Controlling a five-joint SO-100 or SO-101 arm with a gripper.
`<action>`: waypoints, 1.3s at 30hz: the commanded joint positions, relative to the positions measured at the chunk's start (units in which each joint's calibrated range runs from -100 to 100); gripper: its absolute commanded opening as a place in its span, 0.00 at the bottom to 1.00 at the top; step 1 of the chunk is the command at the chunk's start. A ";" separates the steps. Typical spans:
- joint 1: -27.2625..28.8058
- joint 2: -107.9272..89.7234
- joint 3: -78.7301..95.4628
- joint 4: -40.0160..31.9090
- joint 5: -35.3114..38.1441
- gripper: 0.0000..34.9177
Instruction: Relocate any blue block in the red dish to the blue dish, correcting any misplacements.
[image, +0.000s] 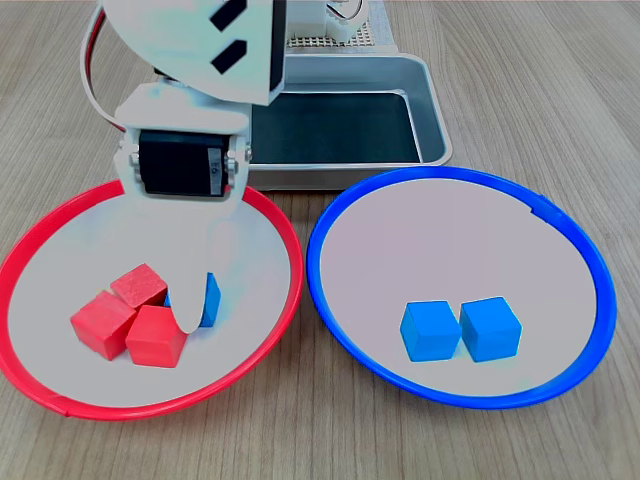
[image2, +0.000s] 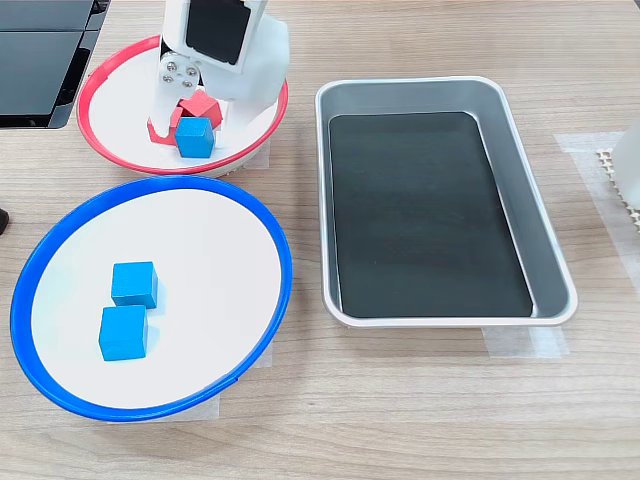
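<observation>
Blue block (image2: 195, 138) between parted end effector (image2: 190, 135) fingers, grip unclear, in red dish (image: 280, 225); blue dish (image: 330, 215), tray (image2: 520, 140) on wood-grain bench (image2: 420, 400).

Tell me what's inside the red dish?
Inside the red dish lie three red cubes and one blue block. The gripper reaches down around the block, covering part of it in the first exterior view.

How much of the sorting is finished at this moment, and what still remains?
Looks done: two blue cubes lie side by side in the blue dish. In hand: the gripper is down in the red dish, its fingers on either side of the blue block, beside three red cubes; whether it has closed on the block I cannot tell. Left: lifting that block over to the blue dish.
</observation>
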 joint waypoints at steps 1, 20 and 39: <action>0.77 0.06 -2.75 -0.44 0.34 0.41; 0.77 1.68 -2.57 -2.18 0.44 0.37; 0.39 -0.54 -1.29 -4.07 -0.24 0.01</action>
